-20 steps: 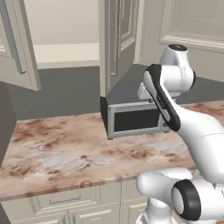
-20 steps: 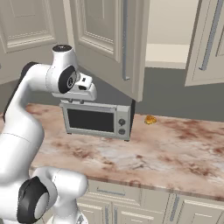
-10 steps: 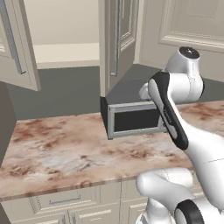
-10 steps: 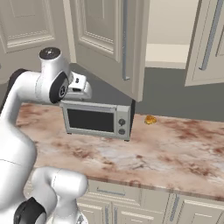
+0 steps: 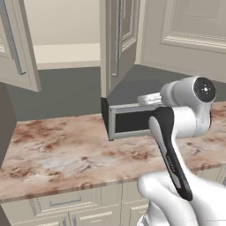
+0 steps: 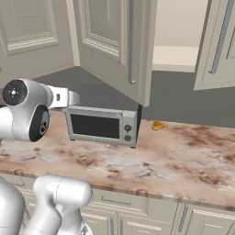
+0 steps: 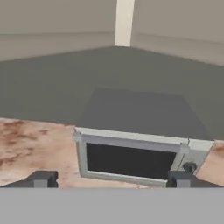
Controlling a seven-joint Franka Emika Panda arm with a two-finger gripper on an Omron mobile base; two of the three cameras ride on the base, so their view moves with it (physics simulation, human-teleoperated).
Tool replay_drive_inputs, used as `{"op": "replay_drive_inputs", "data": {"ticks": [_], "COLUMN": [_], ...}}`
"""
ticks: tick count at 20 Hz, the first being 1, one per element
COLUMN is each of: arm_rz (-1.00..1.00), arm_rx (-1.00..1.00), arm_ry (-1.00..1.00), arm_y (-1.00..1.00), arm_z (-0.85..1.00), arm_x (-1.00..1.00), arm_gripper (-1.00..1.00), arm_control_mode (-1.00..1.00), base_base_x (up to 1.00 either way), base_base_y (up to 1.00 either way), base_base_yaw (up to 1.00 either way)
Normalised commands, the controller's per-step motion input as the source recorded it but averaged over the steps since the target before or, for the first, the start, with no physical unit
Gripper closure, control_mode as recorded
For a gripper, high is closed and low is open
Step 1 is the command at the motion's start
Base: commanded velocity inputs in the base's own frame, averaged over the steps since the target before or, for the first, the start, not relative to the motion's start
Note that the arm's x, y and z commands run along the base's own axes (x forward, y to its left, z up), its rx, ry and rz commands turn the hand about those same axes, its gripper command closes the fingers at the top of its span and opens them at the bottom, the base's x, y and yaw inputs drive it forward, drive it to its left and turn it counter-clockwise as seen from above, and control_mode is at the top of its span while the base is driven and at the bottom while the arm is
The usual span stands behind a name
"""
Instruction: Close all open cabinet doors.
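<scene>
4 upper cabinet doors stood open over the counter (image 6: 183, 151). One middle door (image 6: 120, 41) swung out toward the room, its long grey bar handle (image 6: 131, 43) vertical near its free edge; from the left base camera the other middle door (image 5: 115, 42) showed nearly edge-on, directly above the toaster oven (image 5: 132, 120). The other 2 open doors (image 5: 15, 42) hung at the far left of that camera and at the far right of the right base camera (image 6: 218, 43). Between the 2 doors of each cabinet a pale interior with a shelf (image 6: 176, 55) lay exposed.

The toaster oven (image 6: 103, 125) sat on the marbled brown counter against the grey wall, with 2 knobs on its right side. A small orange object (image 6: 157, 125) lay on the counter near the oven's right; too small to identify.

The arm (image 5: 185, 110) was bent in front of the oven. From the hand camera, the gripper (image 7: 109, 179) faced the oven (image 7: 135, 157); its 2 fingertips (image 7: 41, 178) stood wide apart, nothing between them.
</scene>
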Motion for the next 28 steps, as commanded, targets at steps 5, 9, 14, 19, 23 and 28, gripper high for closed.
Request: {"op": "replay_drive_inputs", "data": {"ticks": [5, 9, 14, 19, 23, 28], "arm_rz": [0.01, 0.03, 0.04, 0.01, 0.00, 0.06], "arm_rx": [0.05, 0.14, 0.15, 0.01, -0.06, 0.00], "arm_ry": [-0.44, -0.45, -0.43, -0.20, -0.20, -0.25], "arm_y": [0.27, 0.17, 0.06, 0.23, 0.40, 0.13], "arm_z": [0.54, 0.53, 0.64, 0.51, 0.04, -0.02], "arm_x": [-0.41, -0.50, -0.43, -0.09, 0.03, 0.18], "arm_gripper": [-1.00, -1.00, -1.00, -1.00, -1.00, -1.00], "arm_control_mode": [-1.00, -1.00, -1.00, -1.00, -1.00, -1.00], "base_base_x": [0.00, 0.00, 0.00, 0.00, 0.00, 0.00], "base_base_y": [0.00, 0.00, 0.00, 0.00, 0.00, 0.00], "base_base_yaw": [0.00, 0.00, 0.00, 0.00, 0.00, 0.00]}}
